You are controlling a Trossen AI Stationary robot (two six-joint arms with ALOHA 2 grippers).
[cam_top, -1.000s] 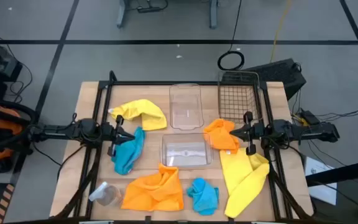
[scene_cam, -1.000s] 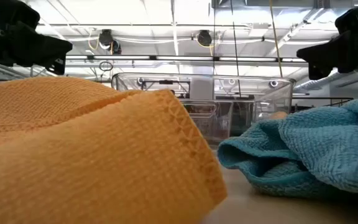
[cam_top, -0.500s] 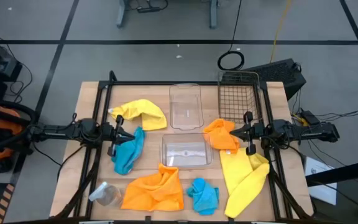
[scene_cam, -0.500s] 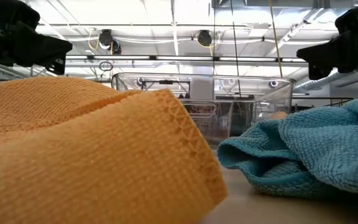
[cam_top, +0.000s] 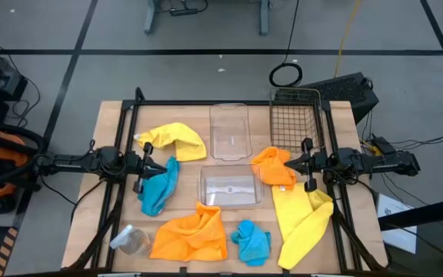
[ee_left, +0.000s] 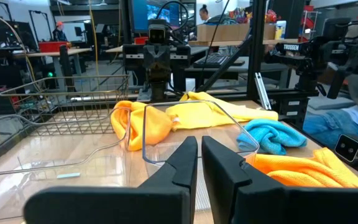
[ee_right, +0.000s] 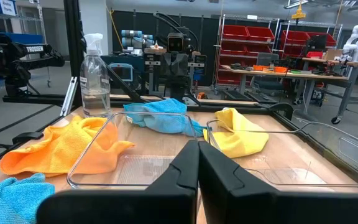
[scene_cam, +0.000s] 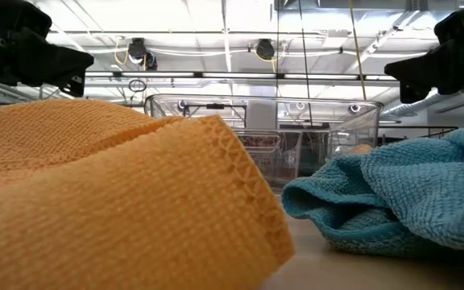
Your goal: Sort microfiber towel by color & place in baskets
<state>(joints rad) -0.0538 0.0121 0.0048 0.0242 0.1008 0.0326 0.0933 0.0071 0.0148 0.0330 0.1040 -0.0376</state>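
Six towels lie loose on the table in the high view: a yellow one (cam_top: 174, 141), a turquoise one (cam_top: 158, 187), a large orange one (cam_top: 193, 232), a small turquoise one (cam_top: 251, 241), an orange one (cam_top: 275, 167) and a long yellow one (cam_top: 302, 219). Two clear bins (cam_top: 229, 132) (cam_top: 231, 186) and a wire basket (cam_top: 294, 119) stand mid-table and hold no towel. My left gripper (cam_top: 149, 165) hovers shut over the top of the left turquoise towel. My right gripper (cam_top: 288, 163) hovers shut over the right orange towel. Both fingertips point at the near clear bin (ee_left: 191, 134) (ee_right: 160, 155).
A clear spray bottle stands near the table's near left corner. A dark frame rail runs around the tabletop (cam_top: 114, 123). The spray bottle (ee_right: 94, 74) shows in the right wrist view. The low view is filled by the orange towel (scene_cam: 95, 201) and turquoise towel (scene_cam: 393, 201).
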